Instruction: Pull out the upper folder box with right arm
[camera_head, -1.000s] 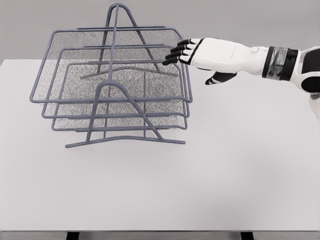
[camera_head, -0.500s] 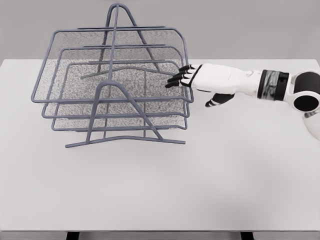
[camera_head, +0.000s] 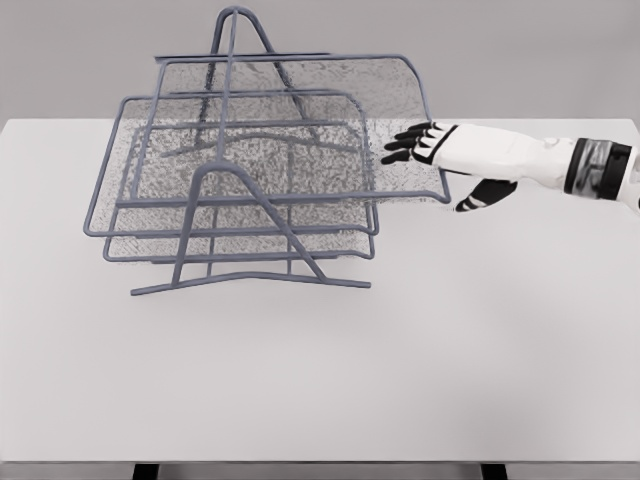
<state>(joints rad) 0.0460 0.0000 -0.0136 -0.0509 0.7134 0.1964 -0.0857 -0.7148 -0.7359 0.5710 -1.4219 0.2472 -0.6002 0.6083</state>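
Rack: grey-blue wire-frame rack (camera_head: 235, 215) with three stacked mesh trays, standing on the flat white counter (camera_head: 400, 370); it takes up the 10 to 11 o'clock part of the view. Two arched wire uprights show, one at the near side, one at the far side.

Upper tray: top grey-blue wire-mesh tray (camera_head: 300, 120), the task's folder box. It sits offset toward 3 o'clock against the two trays under it; its right rim overhangs the rack's right edge. Left rim lies inside the rack, around the far upright.

Lower trays: middle mesh tray (camera_head: 150, 205) and bottom mesh tray (camera_head: 240, 245) sit lined up with each other inside the frame, their left rims reaching further toward 9 o'clock than the upper tray's.

Right hand: white robot hand with black fingers (camera_head: 450, 160), arm entering from the 3 o'clock edge, a grey band at the wrist. Hand lies at the upper tray's right rim. Black fingertips (camera_head: 405, 145) are curled at the rim wire on the mesh side; thumb (camera_head: 485, 195) hangs below and outside the tray. Grip reads as a hook over the rim; cannot tell whether the thumb touches the wire.

Counter: white, plain; its near edge shows dark legs below at 6 o'clock.
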